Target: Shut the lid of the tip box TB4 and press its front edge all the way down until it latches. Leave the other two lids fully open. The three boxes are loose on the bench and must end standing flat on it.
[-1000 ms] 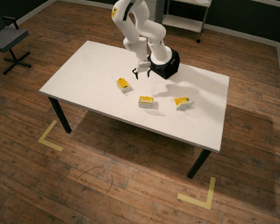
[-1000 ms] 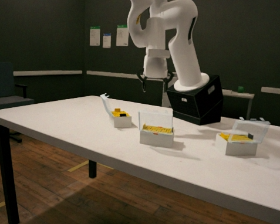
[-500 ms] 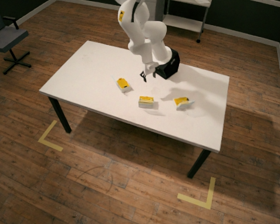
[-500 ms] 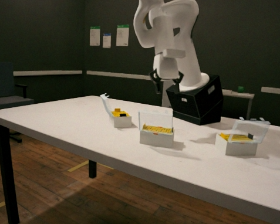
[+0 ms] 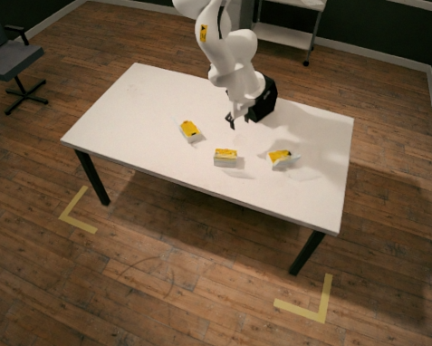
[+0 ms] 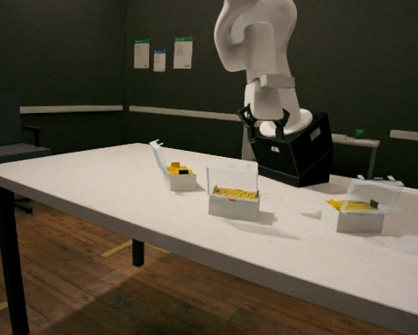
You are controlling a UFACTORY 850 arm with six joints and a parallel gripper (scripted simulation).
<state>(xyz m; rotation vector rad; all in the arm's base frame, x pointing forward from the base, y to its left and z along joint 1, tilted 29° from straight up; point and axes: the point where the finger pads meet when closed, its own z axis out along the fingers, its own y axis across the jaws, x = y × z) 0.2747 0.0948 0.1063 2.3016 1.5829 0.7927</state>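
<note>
The end effector [image 5: 238,120] hangs above the desk [image 5: 121,113] close to the arm's black base block [image 5: 267,97], fingers spread wide and pointing down, with nothing between them. It touches no box.

Three tip boxes stand flat on the desk, all forward of the end effector, on the side away from the base. All three clear lids are raised. No label can be read at this size, so which one is TB4 cannot be told from these views.

- Left box [image 5: 190,130]: to one side of the end effector in the top view, slightly ahead of it. Its lid [image 6: 158,153] leans back well past upright.
- Middle box [image 5: 225,158]: ahead of the end effector and almost in line with it. Its lid [image 6: 232,177] stands near upright.
- Right box [image 5: 282,158]: ahead and well to the other side. Its lid [image 6: 373,196] tilts back.

Judgement: the coming move turns on identifying TB4, then carrying the end effector out and down behind that lid's hinge side.
</note>
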